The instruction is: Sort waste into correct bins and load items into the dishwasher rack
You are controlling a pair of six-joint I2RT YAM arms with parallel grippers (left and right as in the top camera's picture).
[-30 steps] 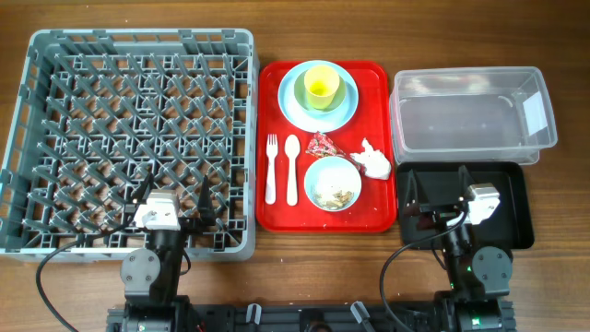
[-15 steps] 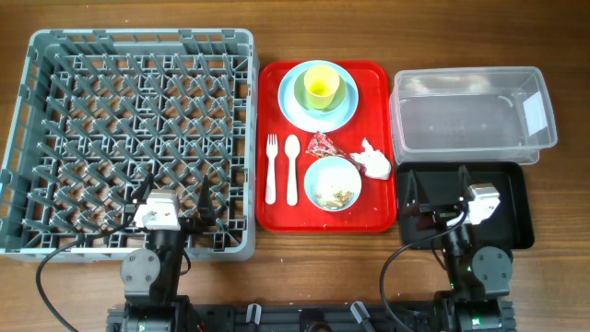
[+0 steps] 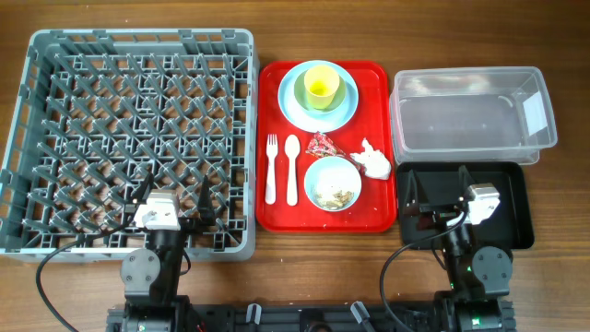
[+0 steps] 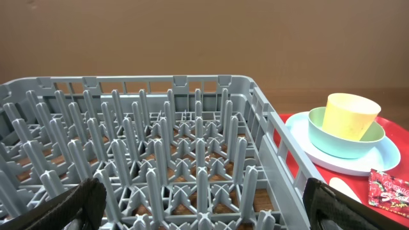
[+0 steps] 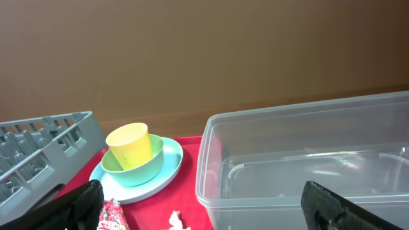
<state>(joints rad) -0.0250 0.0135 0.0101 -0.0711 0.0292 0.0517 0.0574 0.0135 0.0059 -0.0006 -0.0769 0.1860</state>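
Observation:
The grey dishwasher rack (image 3: 138,37) fills the left, and my open left gripper (image 3: 175,195) hangs over its near edge with nothing between its fingers (image 4: 83,204). On the red tray (image 3: 369,83) are a pale blue plate (image 3: 293,112) carrying a yellow cup (image 3: 320,88) in a small bowl, a white fork (image 3: 271,169), a spoon (image 3: 291,169), a red wrapper (image 3: 324,145), a crumpled napkin (image 3: 373,159) and a bowl of food scraps (image 3: 333,183). My right gripper (image 3: 436,189) stands open and unloaded over the black tray (image 3: 512,198). The clear tub (image 3: 472,115) lies behind it.
All of it rests on a wooden table (image 3: 553,37). The rack's upright pegs (image 4: 179,140) stand directly before the left gripper. The clear tub's wall (image 5: 307,160) rises right in front of the right gripper, with the wrapper (image 5: 112,216) at lower left.

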